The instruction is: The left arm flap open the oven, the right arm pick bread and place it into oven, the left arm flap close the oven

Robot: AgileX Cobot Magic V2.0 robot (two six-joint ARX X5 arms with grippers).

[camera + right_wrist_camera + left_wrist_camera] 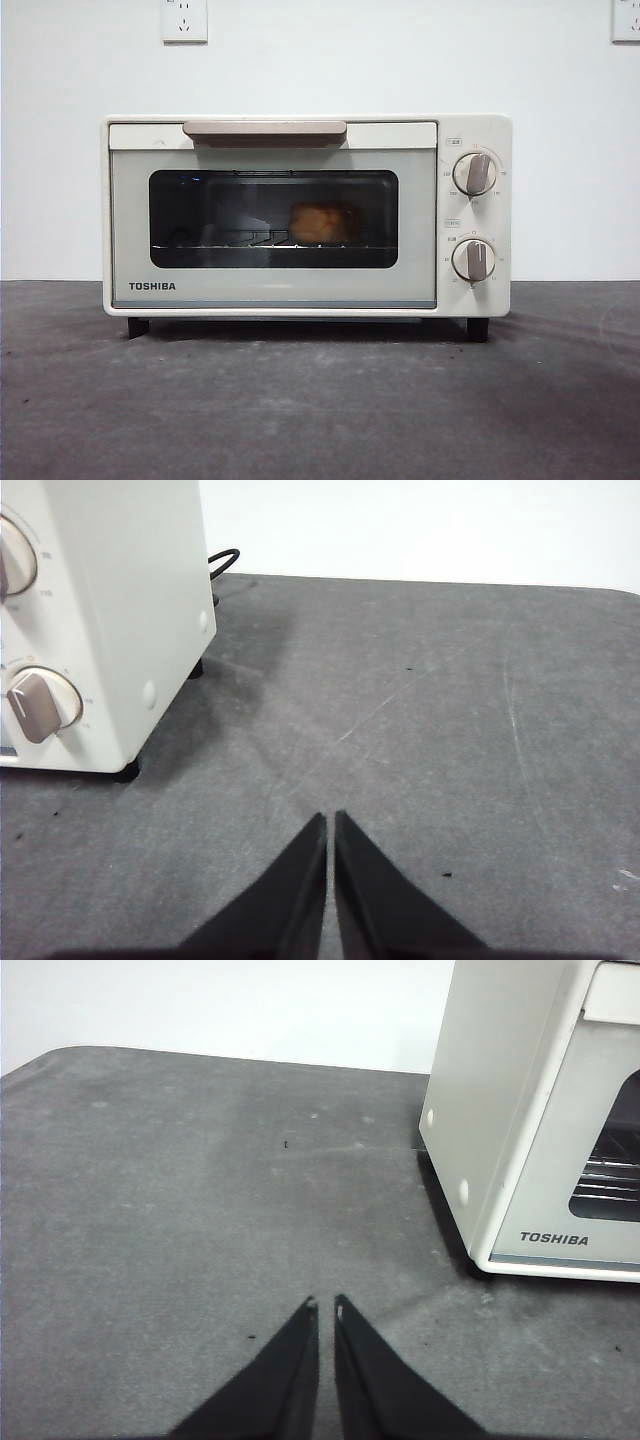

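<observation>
Front view: the oven (307, 215) fills the frame's middle, door shut, with the bread (319, 224) on the wire rack (270, 243) behind the dark glass, right of centre. "TOSHIBA" (152, 286) reads at the door's lower left; the tiny marks by the knobs (474, 173) are too small to read.

Left wrist view: the left gripper (325, 1306), jaws nearly together and empty, hangs over the grey table (180, 1190); the oven sits at right.

Right wrist view: the right gripper (330, 818), likewise closed on nothing, has the oven at upper left.

Little risk seems left; a stray arm swing could nudge the oven.

Cream-white oven (270, 290) (dark glass window), golden-orange bread (318, 224), grey table (320, 410).
</observation>
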